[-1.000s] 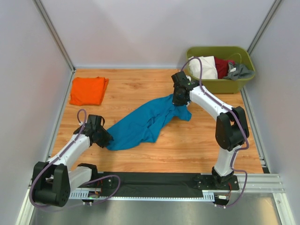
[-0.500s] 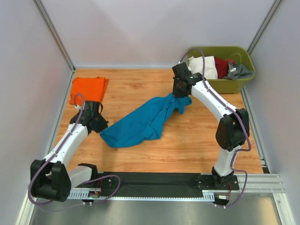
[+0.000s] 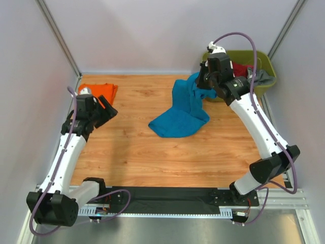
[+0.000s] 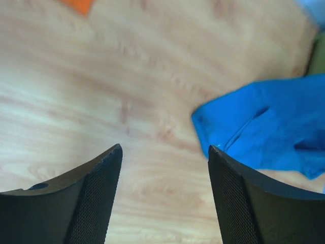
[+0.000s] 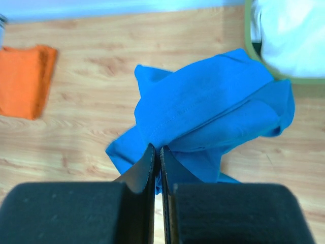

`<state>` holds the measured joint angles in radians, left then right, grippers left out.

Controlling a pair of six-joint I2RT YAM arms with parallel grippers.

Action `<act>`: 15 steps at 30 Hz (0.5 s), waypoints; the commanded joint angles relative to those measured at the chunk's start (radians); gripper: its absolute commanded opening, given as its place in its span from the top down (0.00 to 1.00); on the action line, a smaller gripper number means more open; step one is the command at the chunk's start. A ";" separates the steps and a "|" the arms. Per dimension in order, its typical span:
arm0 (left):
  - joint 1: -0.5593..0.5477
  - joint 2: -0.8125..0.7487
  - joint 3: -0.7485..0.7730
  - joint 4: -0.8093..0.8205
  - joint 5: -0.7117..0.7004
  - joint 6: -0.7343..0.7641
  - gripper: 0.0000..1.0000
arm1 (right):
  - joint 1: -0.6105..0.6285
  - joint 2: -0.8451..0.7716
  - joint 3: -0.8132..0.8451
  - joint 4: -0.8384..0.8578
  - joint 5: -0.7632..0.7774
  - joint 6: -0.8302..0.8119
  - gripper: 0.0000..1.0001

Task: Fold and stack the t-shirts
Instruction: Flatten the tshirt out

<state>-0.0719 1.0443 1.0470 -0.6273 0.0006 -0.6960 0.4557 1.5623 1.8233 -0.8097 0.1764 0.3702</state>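
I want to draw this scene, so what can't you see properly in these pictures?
Blue t-shirt: top view, bunched under the right claw; its folds hide neck and sleeves.
Orange t-shirt: top view, left claw covers its near edge; left wrist view cuts it at the top edge.
Green tub: top view, right arm hides its left end.

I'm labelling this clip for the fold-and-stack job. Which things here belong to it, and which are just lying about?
Part of the job:
- teal-blue t-shirt, pinched in the shut right gripper
- folded orange t-shirt
- left gripper, open, holding nothing

Lying about:
- olive-green tub
- white cloth inside it
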 commanded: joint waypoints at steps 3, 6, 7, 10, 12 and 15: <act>-0.058 0.059 -0.228 0.202 0.208 -0.117 0.23 | 0.001 0.019 -0.104 0.007 -0.014 0.018 1.00; -0.149 0.173 -0.251 0.349 0.211 -0.178 0.22 | 0.001 0.008 -0.133 0.012 0.018 0.007 1.00; -0.188 0.215 -0.239 0.372 0.214 -0.183 0.22 | 0.000 0.008 -0.137 0.006 0.024 0.006 1.00; -0.244 0.382 -0.133 0.393 0.184 -0.186 0.22 | 0.000 0.018 -0.142 -0.005 0.052 0.012 1.00; -0.276 0.483 -0.061 0.397 0.158 -0.197 0.23 | -0.002 0.022 -0.147 -0.006 0.049 0.018 1.00; -0.308 0.604 0.008 0.390 0.124 -0.226 0.25 | -0.002 0.024 -0.165 0.004 0.044 0.033 1.00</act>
<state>-0.3584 1.5906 0.9905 -0.3016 0.1555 -0.8772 0.4557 1.6001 1.6657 -0.8360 0.2005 0.3820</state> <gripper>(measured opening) 0.759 0.017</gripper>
